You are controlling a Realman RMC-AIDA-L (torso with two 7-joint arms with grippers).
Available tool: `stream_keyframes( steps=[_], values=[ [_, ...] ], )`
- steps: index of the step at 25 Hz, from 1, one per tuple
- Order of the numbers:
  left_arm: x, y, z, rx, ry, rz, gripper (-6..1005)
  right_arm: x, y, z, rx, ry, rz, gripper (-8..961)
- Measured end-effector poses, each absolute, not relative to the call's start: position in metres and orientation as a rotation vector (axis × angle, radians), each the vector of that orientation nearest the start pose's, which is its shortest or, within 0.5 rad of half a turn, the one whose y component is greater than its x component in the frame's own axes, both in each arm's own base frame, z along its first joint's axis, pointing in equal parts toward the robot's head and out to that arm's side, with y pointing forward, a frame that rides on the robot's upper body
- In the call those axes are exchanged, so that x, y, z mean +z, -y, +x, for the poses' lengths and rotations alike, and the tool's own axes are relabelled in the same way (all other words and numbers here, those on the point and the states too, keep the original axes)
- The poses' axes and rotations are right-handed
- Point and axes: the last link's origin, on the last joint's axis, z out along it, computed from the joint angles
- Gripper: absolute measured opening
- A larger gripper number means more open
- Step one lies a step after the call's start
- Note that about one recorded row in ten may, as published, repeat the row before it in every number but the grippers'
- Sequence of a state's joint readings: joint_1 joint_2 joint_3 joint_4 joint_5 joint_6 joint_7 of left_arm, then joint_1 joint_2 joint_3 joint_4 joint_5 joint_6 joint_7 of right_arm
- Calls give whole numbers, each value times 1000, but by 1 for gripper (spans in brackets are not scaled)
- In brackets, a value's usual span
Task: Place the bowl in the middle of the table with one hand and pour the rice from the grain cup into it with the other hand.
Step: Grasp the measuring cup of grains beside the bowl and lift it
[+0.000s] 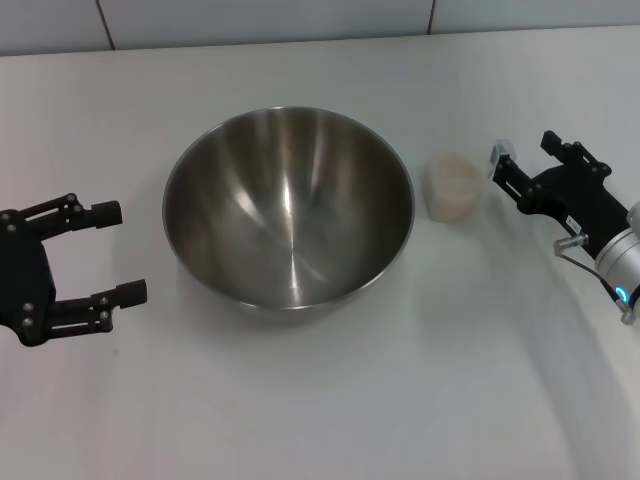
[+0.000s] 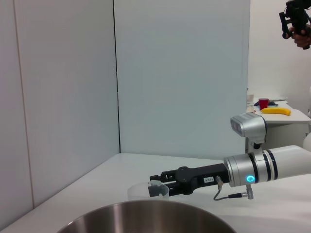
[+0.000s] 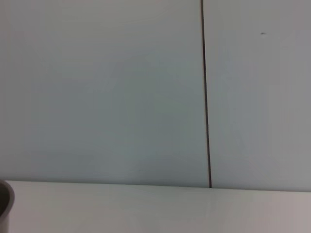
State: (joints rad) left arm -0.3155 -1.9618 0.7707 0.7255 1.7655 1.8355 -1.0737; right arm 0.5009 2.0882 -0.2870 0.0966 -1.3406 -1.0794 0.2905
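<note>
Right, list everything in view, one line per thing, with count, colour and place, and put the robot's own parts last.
bowl: one, shiny steel, upright in the middle of the table, empty inside.
cup: one, clear plastic, upright on the table to the bowl's right, apart from it.
rice: one heap, pale pinkish, inside the cup.
table: one, white, under everything.
wall panels: pale grey, behind the table's far edge.
left gripper: one, black, open, at the bowl's left, apart from it.
right gripper: one, black, open, just right of the cup, fingers pointing at it.
</note>
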Motion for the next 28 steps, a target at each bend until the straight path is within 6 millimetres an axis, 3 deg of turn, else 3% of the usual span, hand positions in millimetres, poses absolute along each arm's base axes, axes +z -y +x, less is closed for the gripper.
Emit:
stream_keyframes(
  steps=[10,28],
  values=[
    [62,-269,-293,-824,165,-2715,835,-53,-320,337,607,-688,-1822,704],
    [60,-270,-293,-817,165,-2709,835,-54,-323,331,587,-617,-1850,593]
  ],
)
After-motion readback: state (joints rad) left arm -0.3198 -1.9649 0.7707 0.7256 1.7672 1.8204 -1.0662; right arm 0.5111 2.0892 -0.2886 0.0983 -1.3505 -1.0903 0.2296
